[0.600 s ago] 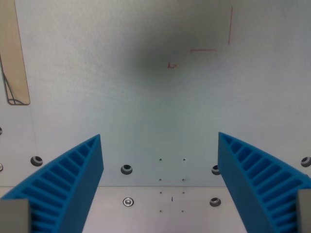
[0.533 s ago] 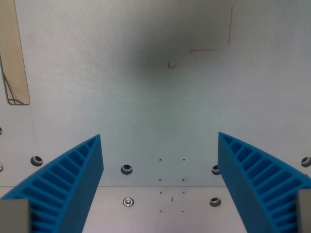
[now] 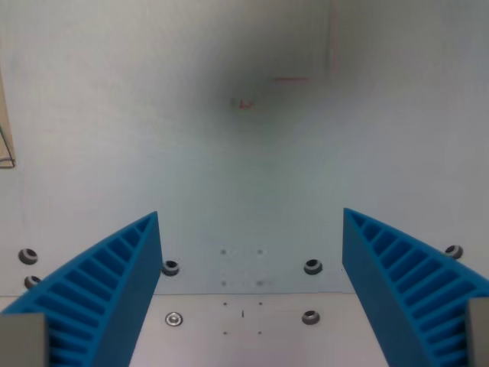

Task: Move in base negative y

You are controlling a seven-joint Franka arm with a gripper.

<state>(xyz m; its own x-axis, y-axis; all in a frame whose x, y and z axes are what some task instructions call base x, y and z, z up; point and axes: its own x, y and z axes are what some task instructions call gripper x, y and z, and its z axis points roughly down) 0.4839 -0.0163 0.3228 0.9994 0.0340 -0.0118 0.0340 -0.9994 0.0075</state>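
My gripper [image 3: 250, 229] is open and empty, with its two blue ribbed fingers [image 3: 107, 290] at the bottom corners of the wrist view. It hangs above a pale grey metal table top [image 3: 244, 168]. Faint red pen marks [image 3: 244, 103] lie on the plate near the top middle, under a dark shadow. Nothing lies between the fingers.
Screw heads [image 3: 312, 267] and small holes dot the plate near a seam at the bottom. A sliver of a tan strip [image 3: 4, 138] shows at the wrist view's left edge.
The whole scene has shifted about 40 pixels toward the wrist view's left, so the camera has moved. The tan strip has nearly left the view. The fingers stay equally open.
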